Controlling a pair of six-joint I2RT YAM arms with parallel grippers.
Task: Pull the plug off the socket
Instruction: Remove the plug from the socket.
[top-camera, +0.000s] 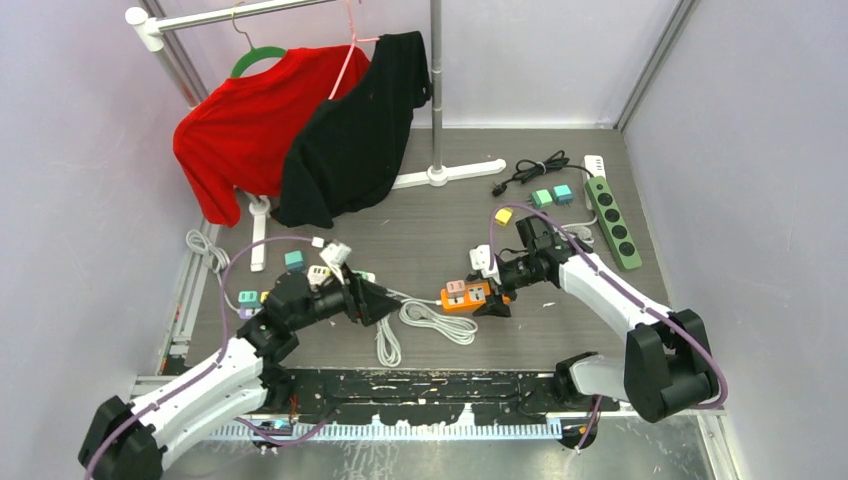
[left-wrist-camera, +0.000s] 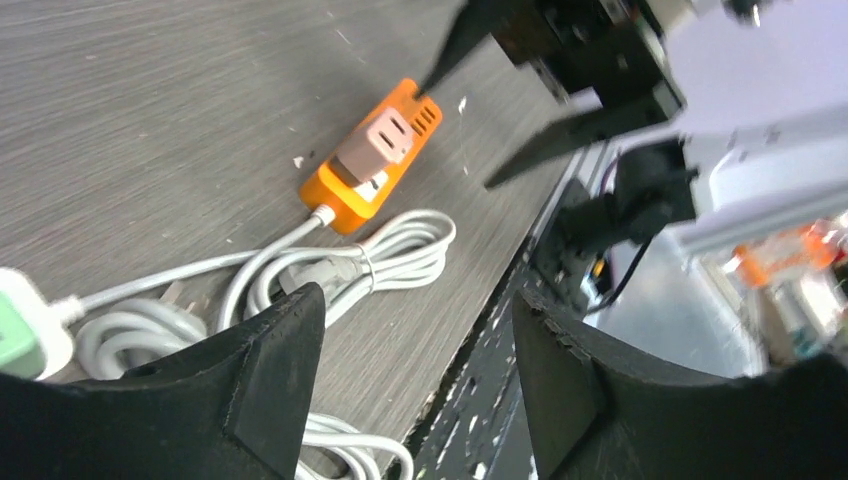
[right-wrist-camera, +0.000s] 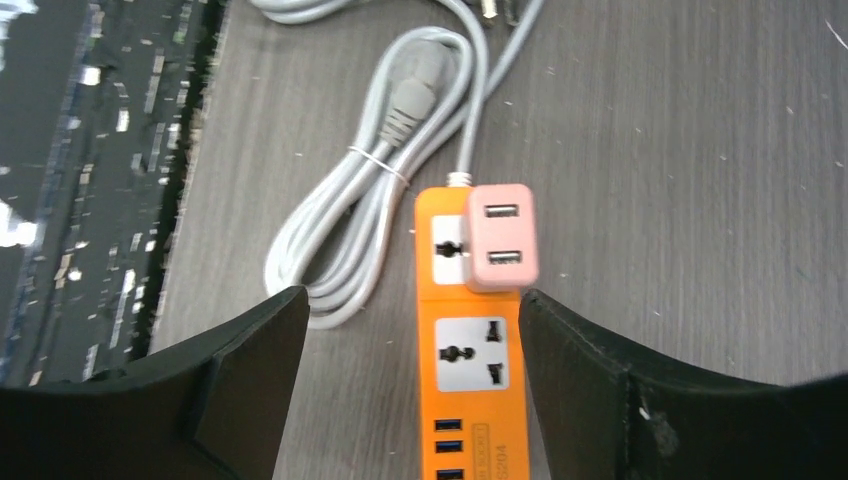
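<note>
An orange power strip (top-camera: 468, 297) lies mid-table with a pink USB plug (top-camera: 456, 287) seated in its left socket. In the right wrist view the strip (right-wrist-camera: 470, 390) runs between my open fingers, the pink plug (right-wrist-camera: 503, 238) just beyond their tips. My right gripper (top-camera: 497, 302) is open over the strip's right end. My left gripper (top-camera: 385, 302) is open and empty, left of the strip, above the coiled white cord (top-camera: 437, 322). The left wrist view shows the strip (left-wrist-camera: 372, 160), the plug (left-wrist-camera: 386, 140) and the cord (left-wrist-camera: 330, 270) ahead of it.
A clothes rack with a red shirt (top-camera: 250, 125) and a black shirt (top-camera: 355, 130) stands at the back left. A green power strip (top-camera: 613, 222), a black cord (top-camera: 528, 172) and small coloured adapters (top-camera: 552, 196) lie at the back right. More adapters (top-camera: 295, 262) lie near my left arm.
</note>
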